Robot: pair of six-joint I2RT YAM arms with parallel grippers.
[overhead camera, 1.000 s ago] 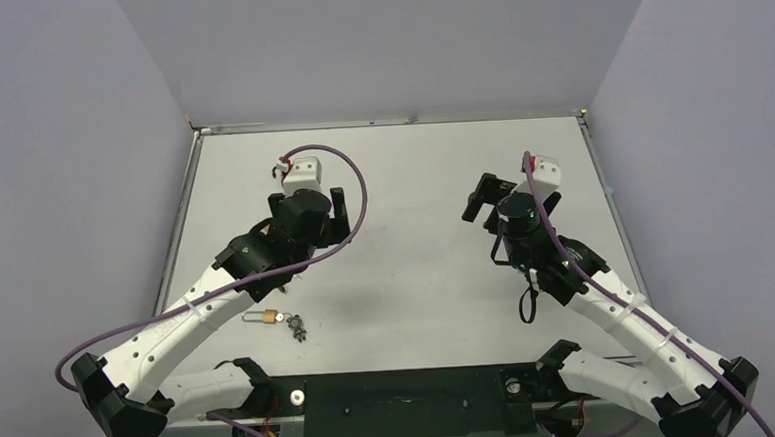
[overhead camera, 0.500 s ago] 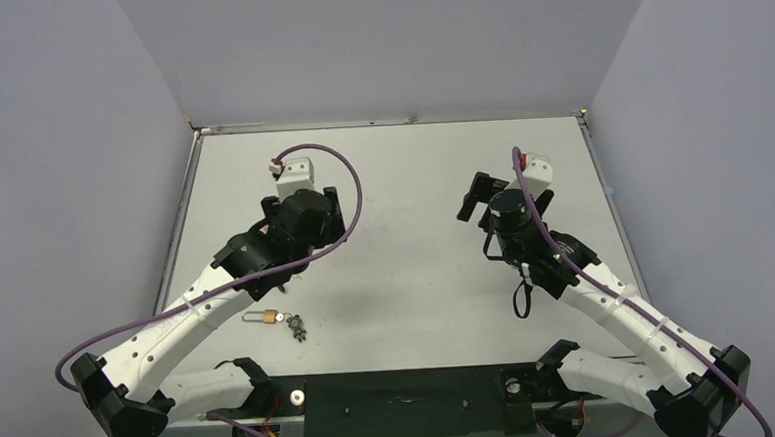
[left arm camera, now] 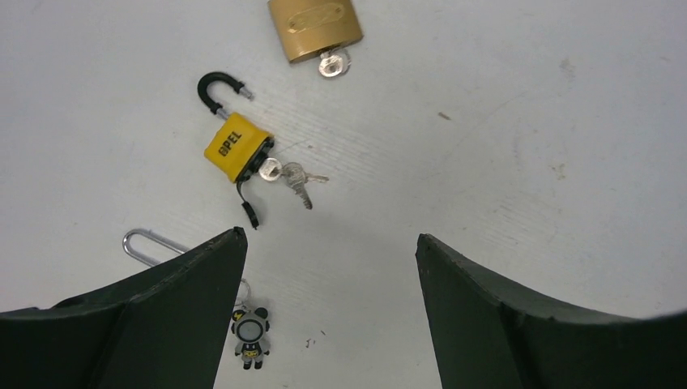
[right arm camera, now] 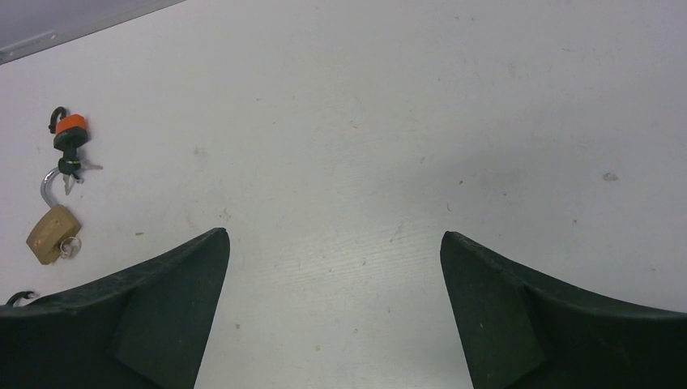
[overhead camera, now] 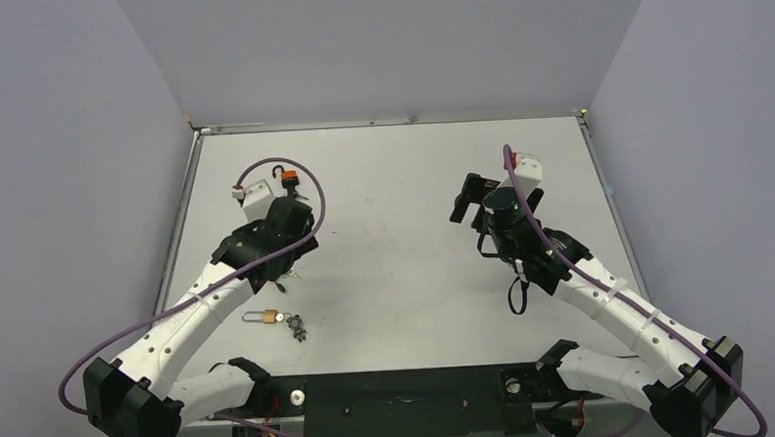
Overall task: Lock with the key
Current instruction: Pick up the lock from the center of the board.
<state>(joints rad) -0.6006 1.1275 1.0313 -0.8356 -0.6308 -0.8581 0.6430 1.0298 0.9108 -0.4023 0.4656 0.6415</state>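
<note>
**Top view:** L gripper (overhead camera: pixel 293 205) hangs over the far-left part of the table (overhead camera: pixel 408 308), its fingers mostly hidden by its own wrist. The orange padlock (overhead camera: pixel 286 182) lies just past its tip. A small brass padlock (overhead camera: pixel 259 316) w/ key bunch (overhead camera: pixel 295 326) sits well behind it, near the bases. R gripper (overhead camera: pixel 471 198) is over the right half, well apart from every lock. Bare tabletop between the arms and out to the far + right edges. L arm runs close to the left edge.

**L wrist view:** jaws spread wide, nothing between them. A separate yellow padlock (left arm camera: pixel 235 146) ("OPEL" on body) is ahead-left of the gap. Its black shackle (left arm camera: pixel 217 87) is swung open and its keys (left arm camera: pixel 293 174) stick out to the right. A brass padlock (left arm camera: pixel 316 28) w/ key in lies further ahead at the frame top. A silver shackle (left arm camera: pixel 150 243) + figure charm (left arm camera: pixel 251 332) lie beside the left finger, lock body hidden. Ahead-right is bare.

**R wrist view:** jaws released wide, empty. The orange padlock (right arm camera: pixel 69 130) is far ahead-left, w/ a brass lock w/ silver shackle (right arm camera: pixel 53 227) nearer, both by the left frame edge. Everything else ahead is bare. Can't match the brass locks across views.
</note>
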